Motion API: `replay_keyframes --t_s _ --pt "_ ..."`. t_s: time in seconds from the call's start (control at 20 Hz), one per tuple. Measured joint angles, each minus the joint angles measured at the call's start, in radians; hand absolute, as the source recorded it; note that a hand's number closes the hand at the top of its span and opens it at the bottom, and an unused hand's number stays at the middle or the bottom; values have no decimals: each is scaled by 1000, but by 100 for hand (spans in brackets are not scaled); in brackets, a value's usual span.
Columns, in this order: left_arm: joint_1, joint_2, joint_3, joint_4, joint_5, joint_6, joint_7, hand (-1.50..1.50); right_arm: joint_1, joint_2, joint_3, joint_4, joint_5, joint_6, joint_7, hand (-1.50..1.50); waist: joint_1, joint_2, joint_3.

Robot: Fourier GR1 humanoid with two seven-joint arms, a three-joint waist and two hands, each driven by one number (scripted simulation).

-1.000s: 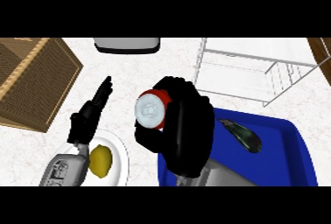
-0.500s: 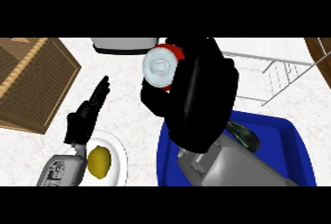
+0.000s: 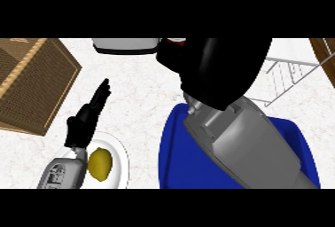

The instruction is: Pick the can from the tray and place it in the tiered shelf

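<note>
Right hand [image 3: 209, 66] raised, left hand [image 3: 88, 117] open.

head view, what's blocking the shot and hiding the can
Head view: the right hand and its grey forearm loom close, filling the centre; only a red sliver of the can shows at the top; much of the blue tray and wire shelf is covered.

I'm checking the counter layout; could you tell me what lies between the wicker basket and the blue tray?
In the head view, between basket and tray: the open left hand and a white plate with a yellow fruit on it.
</note>
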Motion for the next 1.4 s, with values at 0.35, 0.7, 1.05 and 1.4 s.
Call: replay_keyframes --t_s 0.35,0.7,1.05,1.4 --pt "2 -4 -1 -17 2 1 11 0 -76 -5 -151 54 42 48 -71 150 -3 2 1" --pt "-9 9 10 -9 5 -9 5 0 -95 -25 -216 124 100 82 -139 150 -4 4 1" --pt "-7 -6 4 2 -2 -2 -5 0 -75 -46 -237 243 164 30 -201 150 -2 6 1" --pt "-5 4 7 -28 9 -18 20 0 -51 -76 -316 333 134 -170 -274 150 2 8 2"
